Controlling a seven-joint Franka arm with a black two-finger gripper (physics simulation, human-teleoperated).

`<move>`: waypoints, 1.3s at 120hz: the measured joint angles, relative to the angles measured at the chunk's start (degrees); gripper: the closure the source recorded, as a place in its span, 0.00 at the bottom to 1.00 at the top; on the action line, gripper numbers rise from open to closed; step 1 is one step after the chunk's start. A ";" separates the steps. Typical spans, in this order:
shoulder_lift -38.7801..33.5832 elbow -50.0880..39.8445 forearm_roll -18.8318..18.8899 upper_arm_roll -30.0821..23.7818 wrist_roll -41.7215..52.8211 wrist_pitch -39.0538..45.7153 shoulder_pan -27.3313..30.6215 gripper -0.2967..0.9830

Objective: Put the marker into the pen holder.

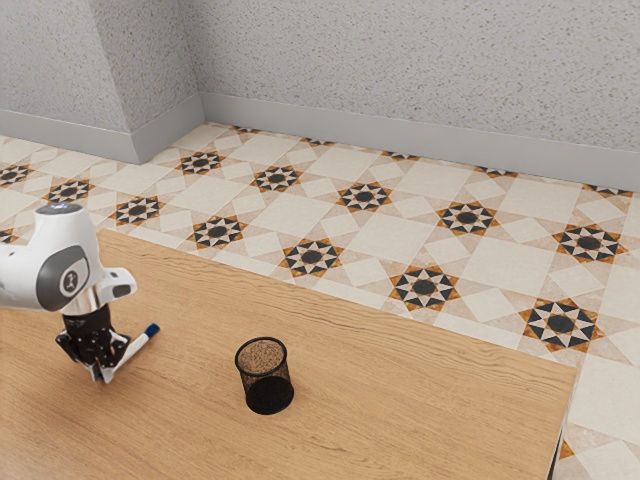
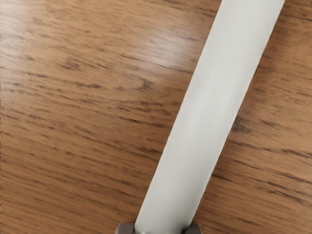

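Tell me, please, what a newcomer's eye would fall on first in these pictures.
Probably the patterned floor tiles beyond the table come first. Next are the black pen holder on the wood and, at the exterior view's left, the white arm, its gripper closed on the marker.

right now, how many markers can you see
1: the white, blue-ended marker in the gripper, on the exterior view's left of the pen holder. The gripper could hide another.

A plain room of no certain kind, speckled grey walls (image 1: 400, 70) meeting a grey baseboard (image 1: 420, 138), patterned star tiles (image 1: 364, 196) covering the floor, a wood-grained table (image 1: 400, 400) standing there, a black mesh pen holder (image 1: 266, 378) hinting at desk work.
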 joint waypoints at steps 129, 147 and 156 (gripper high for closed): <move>-7.01 29.12 3.87 -15.68 -8.08 -36.90 -22.13 0.83; 1.14 29.53 1.71 -15.86 -8.47 -36.74 -16.52 0.72; 2.17 30.95 -0.23 -15.86 -8.58 -36.74 -14.49 0.59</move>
